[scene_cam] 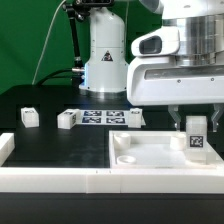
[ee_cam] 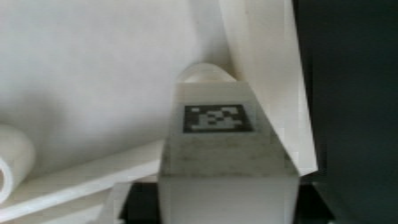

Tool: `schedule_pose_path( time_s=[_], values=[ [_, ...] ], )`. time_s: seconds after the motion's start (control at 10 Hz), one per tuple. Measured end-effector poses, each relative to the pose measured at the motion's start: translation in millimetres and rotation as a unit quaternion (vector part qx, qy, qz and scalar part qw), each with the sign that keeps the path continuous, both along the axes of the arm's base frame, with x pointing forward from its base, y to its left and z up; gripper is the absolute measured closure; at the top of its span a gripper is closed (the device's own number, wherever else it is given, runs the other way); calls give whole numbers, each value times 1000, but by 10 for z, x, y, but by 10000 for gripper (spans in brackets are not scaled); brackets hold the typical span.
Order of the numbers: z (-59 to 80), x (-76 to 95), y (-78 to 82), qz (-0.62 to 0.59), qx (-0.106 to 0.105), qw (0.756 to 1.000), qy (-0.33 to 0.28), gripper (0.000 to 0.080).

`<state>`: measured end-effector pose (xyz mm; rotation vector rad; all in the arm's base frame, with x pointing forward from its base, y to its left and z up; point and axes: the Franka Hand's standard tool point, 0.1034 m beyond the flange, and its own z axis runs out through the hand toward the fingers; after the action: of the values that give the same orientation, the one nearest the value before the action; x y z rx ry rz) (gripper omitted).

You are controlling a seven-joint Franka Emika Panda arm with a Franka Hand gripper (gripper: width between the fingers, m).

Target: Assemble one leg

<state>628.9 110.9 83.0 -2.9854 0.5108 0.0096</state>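
One leg stands upright in the claw, which is closed on its upper end. The leg's tagged face is turned toward the exterior camera. It sits over the corner of the flat white square piece on the exterior view's right. In the wrist view the leg fills the middle, with the square piece behind it. Three loose legs lie apart on the black desk, near the marker board.
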Motion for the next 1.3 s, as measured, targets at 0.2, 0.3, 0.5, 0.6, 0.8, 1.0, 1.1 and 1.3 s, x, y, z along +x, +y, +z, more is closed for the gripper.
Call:
schedule_pose_path(
  time_s=[0.2,0.3,0.5,0.6,0.8,1.0,1.1,1.3],
  values=[
    [-4,5,-11,-141,-6,990,13,508],
    [-4,23,-16,-204,-9,979,13,508],
    [-7,21,-12,-297,-17,955,17,508],
    [-8,14,-13,-352,-22,936,21,507],
    [-6,0,-15,-412,-18,910,32,507],
    [-8,1,-9,-381,-17,924,30,415],
    [-9,0,-1,-372,-14,928,29,276],
    [-25,-27,44,-286,-19,958,23,190]
  ],
)
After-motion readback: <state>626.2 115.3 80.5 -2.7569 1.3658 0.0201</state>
